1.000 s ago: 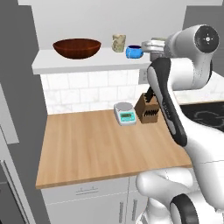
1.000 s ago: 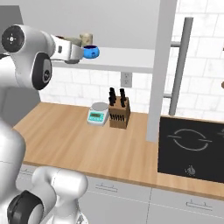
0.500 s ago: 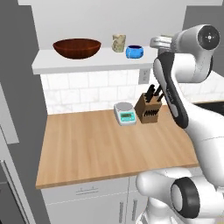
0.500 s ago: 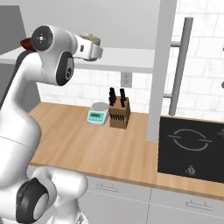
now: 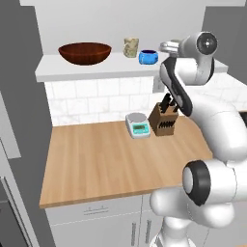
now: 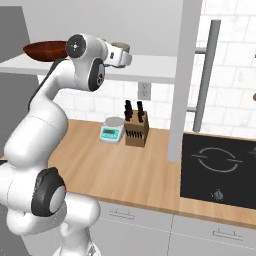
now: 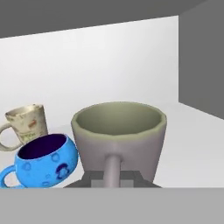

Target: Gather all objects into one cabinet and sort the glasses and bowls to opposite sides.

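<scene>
change vs 1 s ago: base and cameras unmoved; worktop items and the three shelf items sit where they were. The arm has swung its upper links round. In the left base view the tool end with the mug has shifted slightly left, closer to the blue bowl.
tool (image 7: 113,181): closed down tight on the handle of the grey mug (image 7: 119,133); the dark finger tips sit either side of the handle at the bottom of the hand view.
grey mug: upright, mouth up, long axis vertical, handle pointing back at the hand. Held over the right part of the white shelf (image 5: 87,71); whether its base touches the slab cannot be told.
blue bowl (image 5: 148,57): on the shelf, upright; in the hand view it lies left of the mug, close beside it, nearer than the tumbler.
beige tumbler (image 5: 131,47): upright on the shelf, left of and behind the blue bowl, apart from it. The hand view shows a loop handle on its left.
wooden bowl (image 5: 85,53): on the left part of the shelf, mouth up, well apart from the tumbler.
shelf: plain grey back wall, grey panel on the right.
worktop (image 5: 96,159): wooden; carries a kitchen scale (image 5: 138,125) just beside a knife block (image 5: 164,119), both near the tiled wall.
cooktop (image 6: 220,167): black, right of the worktop in the right base view.
</scene>
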